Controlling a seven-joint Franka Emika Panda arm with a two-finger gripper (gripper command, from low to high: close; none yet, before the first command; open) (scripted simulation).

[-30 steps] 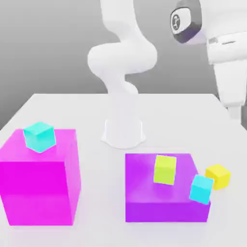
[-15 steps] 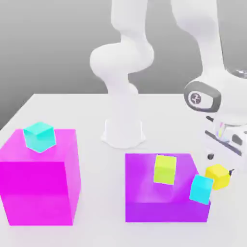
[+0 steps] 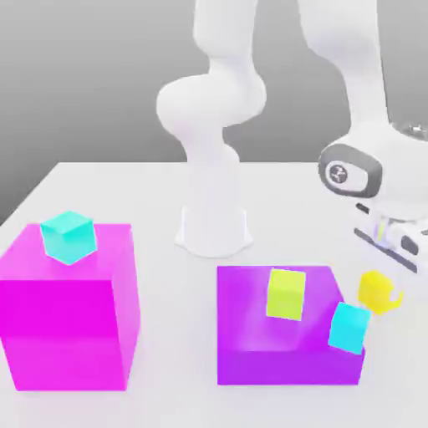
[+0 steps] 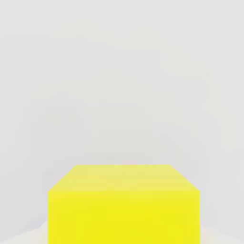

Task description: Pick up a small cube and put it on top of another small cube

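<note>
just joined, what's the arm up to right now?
The white Panda arm's gripper is shut on the small bright yellow cube, at the exterior view's right beside the purple block. The cube fills the foreground of the hand view. A lime yellow-green cube and a cyan cube sit on the purple block; another cyan cube sits on the big magenta block. Nothing is stacked on a small cube yet.

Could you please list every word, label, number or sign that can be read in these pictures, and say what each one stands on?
No readable words or numbers.
One sign: a small white emblem on the dark round cap of the arm's wrist, too small to read.
The yellow cube, lime cube, cyan cubes, magenta block and purple block are plain.
</note>
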